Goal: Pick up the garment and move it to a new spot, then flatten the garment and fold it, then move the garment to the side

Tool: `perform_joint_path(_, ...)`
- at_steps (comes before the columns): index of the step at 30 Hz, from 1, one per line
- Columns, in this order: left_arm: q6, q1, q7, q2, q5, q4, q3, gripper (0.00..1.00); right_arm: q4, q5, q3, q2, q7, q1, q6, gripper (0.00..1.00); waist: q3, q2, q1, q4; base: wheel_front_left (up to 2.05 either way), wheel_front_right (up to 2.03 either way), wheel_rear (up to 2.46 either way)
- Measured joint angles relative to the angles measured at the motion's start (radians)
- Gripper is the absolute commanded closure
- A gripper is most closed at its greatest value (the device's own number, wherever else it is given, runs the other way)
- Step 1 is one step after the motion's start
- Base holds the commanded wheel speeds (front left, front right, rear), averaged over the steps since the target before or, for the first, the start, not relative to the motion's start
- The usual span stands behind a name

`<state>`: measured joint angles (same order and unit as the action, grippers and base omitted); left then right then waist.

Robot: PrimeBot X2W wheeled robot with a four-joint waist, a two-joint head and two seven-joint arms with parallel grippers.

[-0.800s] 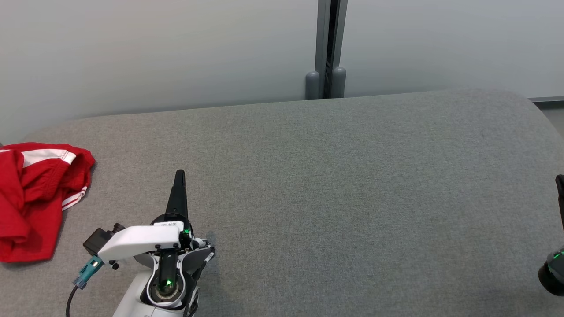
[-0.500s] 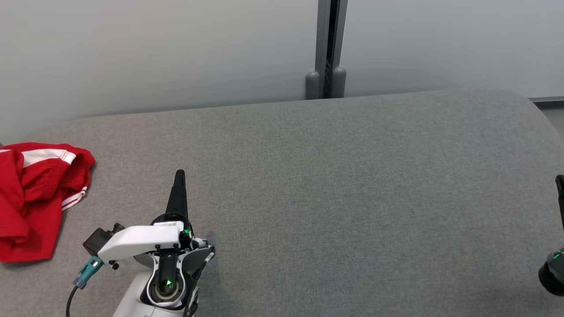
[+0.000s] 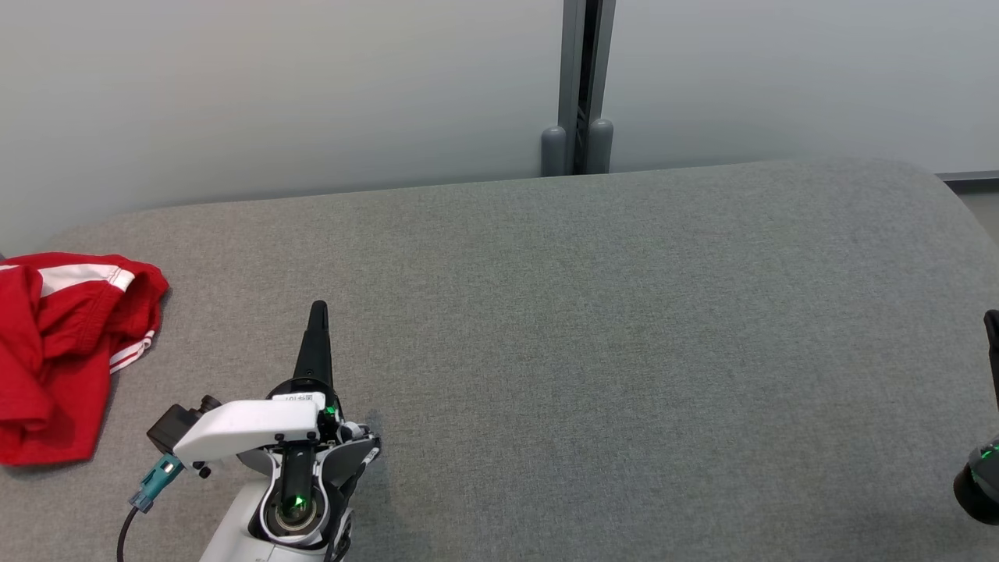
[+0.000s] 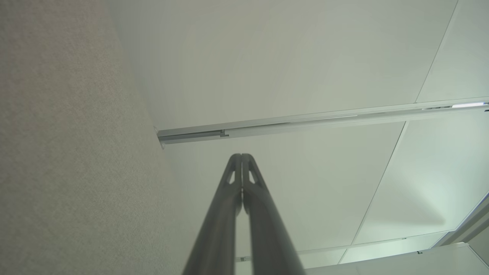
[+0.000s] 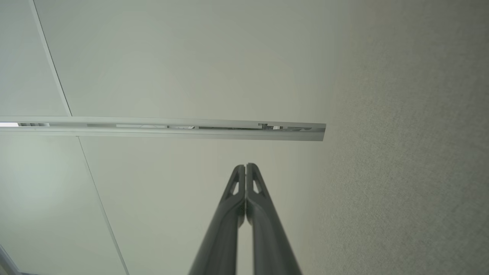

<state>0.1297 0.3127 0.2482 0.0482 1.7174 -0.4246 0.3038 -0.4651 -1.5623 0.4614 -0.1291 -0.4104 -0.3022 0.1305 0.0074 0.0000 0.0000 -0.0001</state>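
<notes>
my left gripper has its two long dark fingers pressed together on nothing, pointing up the head view over the grey woven upholstered surface; my right gripper is closed the same way, tips meeting and empty, out at the far right edge of that surface. the crumpled red garment with white stripes lies in a heap at the far left edge, partly cut off by the border of the head view. what the coming move turns on is this: the garment lies to the left of my left gripper, about level with its fingertips, with bare grey fabric between them, and it is well apart from my right gripper across the whole surface. so i judge the left arm should reach, swinging leftward and parting its fingers first. the heap runs roughly front to back, and its white-striped edge on the side toward my left gripper looks the easiest pinch
</notes>
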Motion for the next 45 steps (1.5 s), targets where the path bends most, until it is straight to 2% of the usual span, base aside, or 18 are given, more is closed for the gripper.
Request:
perform_joint_path(5, 0.0, 0.0, 0.0, 0.0, 0.0, 0.0, 0.0, 1.0, 0.0, 0.0, 0.0, 0.0, 0.0, 0.0, 0.0, 1.0, 0.0, 0.0, 0.0, 0.0, 0.0, 0.0, 0.0)
perform_joint_path(6, 0.0, -0.002, 0.0, 0.0, 0.0, -0.002, 0.0, 0.0, -0.002, 0.0, 0.0, 0.001, 0.0, 0.002, 0.0, 0.0, 0.0, 0.0, 0.0, 0.0, 0.0, 0.0, 0.0)
perform_joint_path(11, -0.001, -0.044, -0.001, -0.001, 0.0, -0.024, 0.002, 0.0, -0.018, 0.001, -0.008, 0.031, 0.011, 0.04, -0.001, 0.0, 0.0, 0.0, 0.0, 0.0, 0.0, 0.0, 0.0)
perform_joint_path(22, 0.0, -0.042, 0.0, -0.001, -0.078, 0.016, -0.048, 0.0, 0.038, 0.1, -0.085, 0.019, 0.112, 0.042, -0.001, 0.0, 0.0, 0.0, 0.0, -0.001, 0.0, 0.0, 0.0)
perform_joint_path(45, -0.007, -0.044, 0.003, 0.007, -0.627, 0.134, -0.121, 0.0, 0.218, 0.629, -0.219, -0.012, 0.281, 0.059, -0.001, 0.0, -0.002, 0.0, 0.0, -0.003, 0.0, 0.0, 0.0)
